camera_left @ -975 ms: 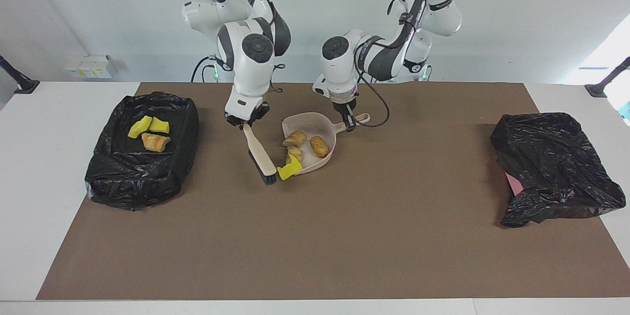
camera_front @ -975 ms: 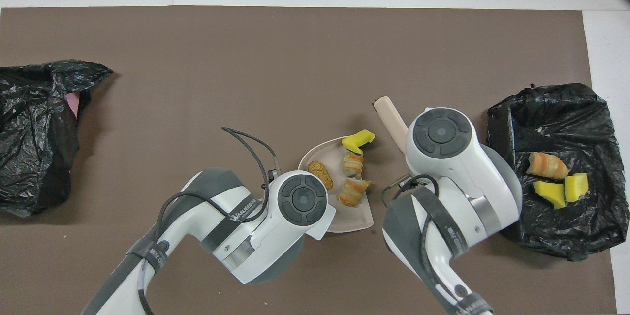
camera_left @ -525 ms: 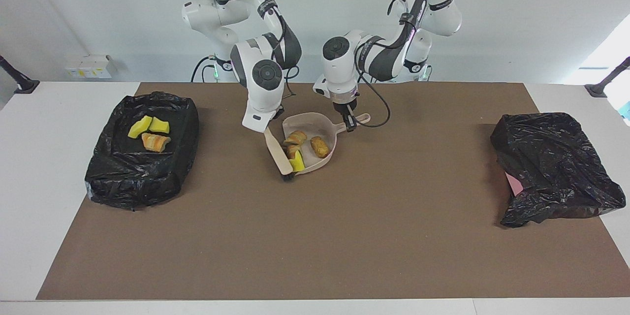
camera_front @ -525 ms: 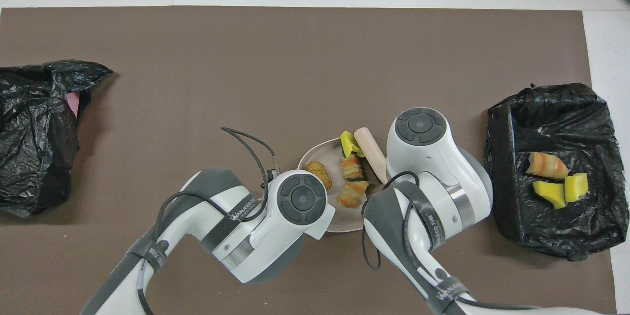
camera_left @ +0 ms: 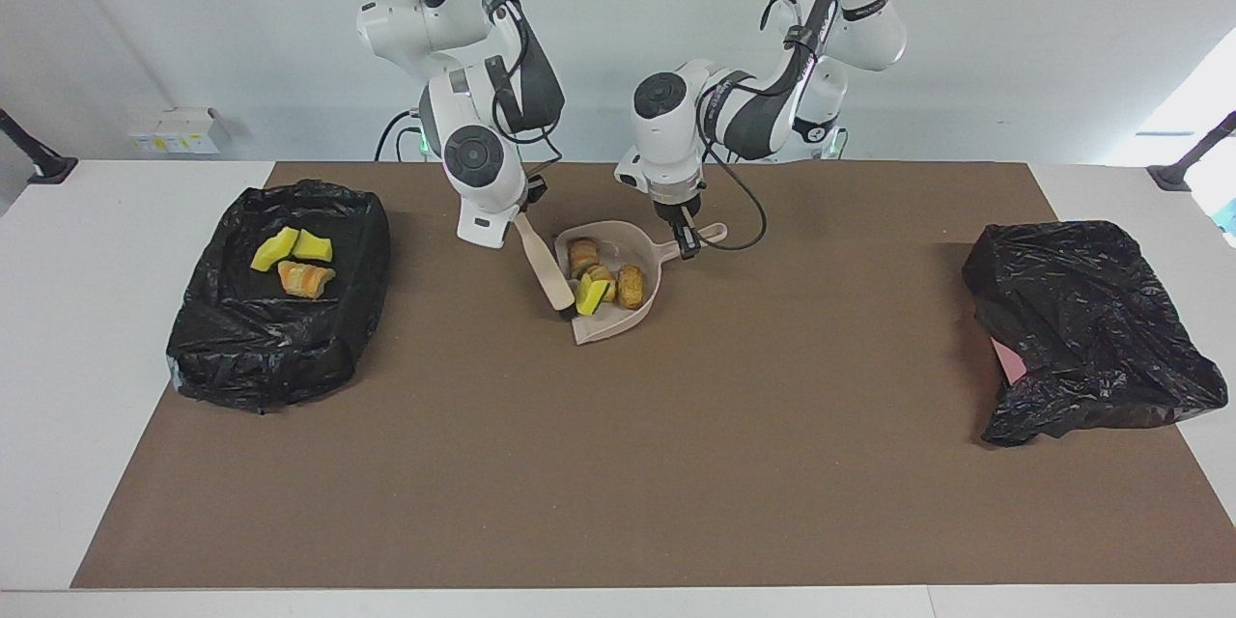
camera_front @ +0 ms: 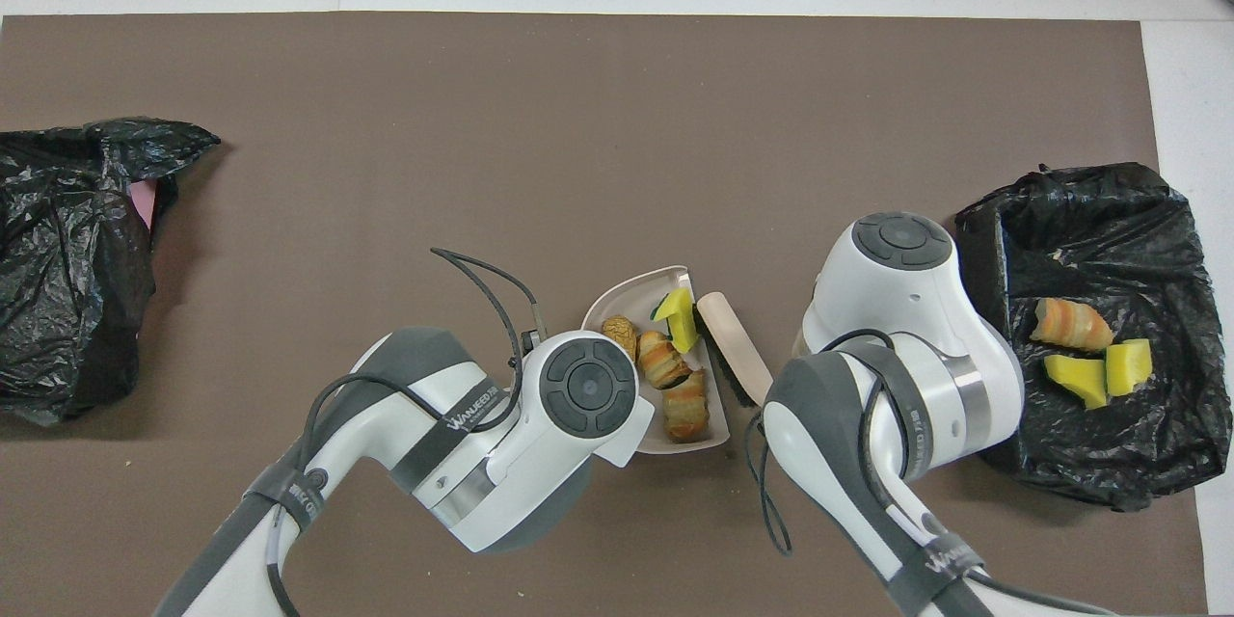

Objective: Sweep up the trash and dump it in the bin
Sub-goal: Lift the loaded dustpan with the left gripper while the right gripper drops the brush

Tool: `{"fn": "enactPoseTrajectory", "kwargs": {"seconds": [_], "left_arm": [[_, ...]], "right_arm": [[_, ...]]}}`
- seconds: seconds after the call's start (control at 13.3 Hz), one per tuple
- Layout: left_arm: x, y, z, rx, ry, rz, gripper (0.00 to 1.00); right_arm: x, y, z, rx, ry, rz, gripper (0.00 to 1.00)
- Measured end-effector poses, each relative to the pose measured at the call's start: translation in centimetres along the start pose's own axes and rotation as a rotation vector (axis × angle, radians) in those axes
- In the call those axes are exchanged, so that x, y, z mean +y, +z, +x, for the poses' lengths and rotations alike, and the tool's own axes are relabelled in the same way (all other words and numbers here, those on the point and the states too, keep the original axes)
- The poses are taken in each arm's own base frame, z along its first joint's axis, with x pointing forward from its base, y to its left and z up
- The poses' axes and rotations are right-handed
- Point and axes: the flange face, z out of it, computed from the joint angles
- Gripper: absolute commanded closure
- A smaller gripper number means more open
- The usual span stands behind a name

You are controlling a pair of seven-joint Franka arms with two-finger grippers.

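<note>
Right gripper [camera_left: 515,212] seemingly clamps brush [camera_left: 545,270] against dustpan [camera_left: 645,285] trash [camera_left: 603,282].

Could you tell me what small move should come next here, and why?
Probably draw the brush clear, so the left claw, shut on the dustpan handle, can lift it. All four loose pieces, the yellow sponge included, already lie in the pan, while the brush in the right claw rests against its open edge.

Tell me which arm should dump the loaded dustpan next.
Left. The left gripper is shut on the dustpan handle; the right gripper holds the brush. The loaded bin sits toward the right arm's end.
</note>
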Motion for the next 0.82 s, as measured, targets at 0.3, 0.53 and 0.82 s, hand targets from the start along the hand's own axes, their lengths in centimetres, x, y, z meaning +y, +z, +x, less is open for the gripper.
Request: {"fn": "enactPoseTrajectory", "kwargs": {"seconds": [0.3, 0.53, 0.82], "left_arm": [[-0.5, 0.1, -0.2, 0.013, -0.006, 0.007, 1.0], [-1.0, 0.3, -0.4, 0.03, -0.014, 0.016, 1.0], [-2.6, 0.5, -1.1, 0.074, -0.03, 0.038, 1.0]], "right_arm": [[-4.9, 1.1, 0.7, 0.042, 0.065, -0.03, 1.0], [-7.5, 0.9, 0.4, 0.061, 0.115, -0.049, 1.0], [-5.8, -2.5, -1.5, 0.127, 0.258, -0.032, 1.0]]}}
